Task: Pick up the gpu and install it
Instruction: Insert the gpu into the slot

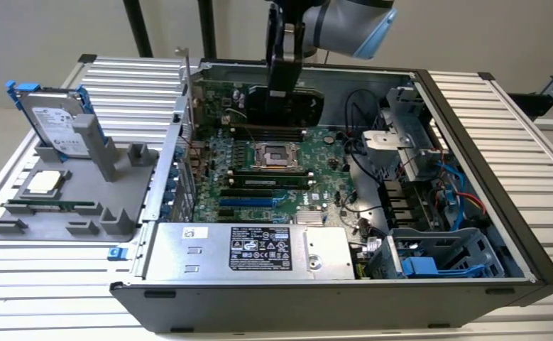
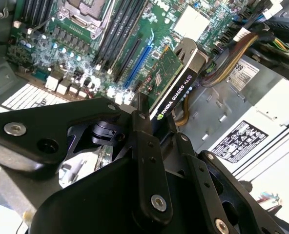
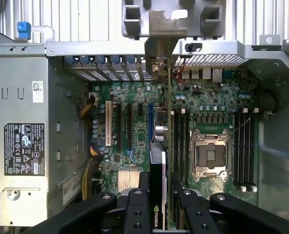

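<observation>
GPU held over the open PC case, lining up w/ the slot.

Going by the exterior view's left to right: parts stand (image 1: 68, 206) w/ hard drive (image 1: 54, 124) on the desk (image 1: 532, 106), then the case (image 1: 333, 298). Pincer (image 1: 284, 96) is clamped on the gpu (image 3: 160, 146), held edge-on above the motherboard (image 3: 134, 161), bracket (image 3: 160, 36) toward the rear wall. To do it well: keep card square over the blue slot (image 2: 139, 58), bracket in its opening, press straight, no tilt.

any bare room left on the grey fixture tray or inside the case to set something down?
Grey tray: bare upright slots between the hard drive and the case wall, CPU chip ahead. Inside the case: bare metal floor between the motherboard and the drive cage, though cables cross it. Crowded around the gripper holding the gpu.
</observation>
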Motion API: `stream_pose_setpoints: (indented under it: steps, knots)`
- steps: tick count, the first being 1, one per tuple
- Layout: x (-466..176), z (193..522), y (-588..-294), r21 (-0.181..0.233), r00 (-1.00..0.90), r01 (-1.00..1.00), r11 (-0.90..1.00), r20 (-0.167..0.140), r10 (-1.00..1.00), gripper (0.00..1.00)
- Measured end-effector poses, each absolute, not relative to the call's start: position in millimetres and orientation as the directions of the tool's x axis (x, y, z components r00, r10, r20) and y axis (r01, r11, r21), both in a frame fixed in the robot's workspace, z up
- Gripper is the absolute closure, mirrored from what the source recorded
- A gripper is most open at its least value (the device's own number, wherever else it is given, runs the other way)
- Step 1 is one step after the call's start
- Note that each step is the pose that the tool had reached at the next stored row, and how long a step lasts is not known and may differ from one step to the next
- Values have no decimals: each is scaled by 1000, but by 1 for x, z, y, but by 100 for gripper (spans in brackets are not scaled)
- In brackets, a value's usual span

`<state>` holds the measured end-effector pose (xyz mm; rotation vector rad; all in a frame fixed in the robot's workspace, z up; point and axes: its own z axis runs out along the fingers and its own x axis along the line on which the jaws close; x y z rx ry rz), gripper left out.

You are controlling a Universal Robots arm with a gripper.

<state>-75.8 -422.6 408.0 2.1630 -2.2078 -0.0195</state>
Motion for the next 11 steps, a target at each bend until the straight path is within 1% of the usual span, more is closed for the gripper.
stream_pose_setpoints:
  steps: [11]
  knots:
    - [-76,405,-423,44,-20,-999,21,31,-999,100]
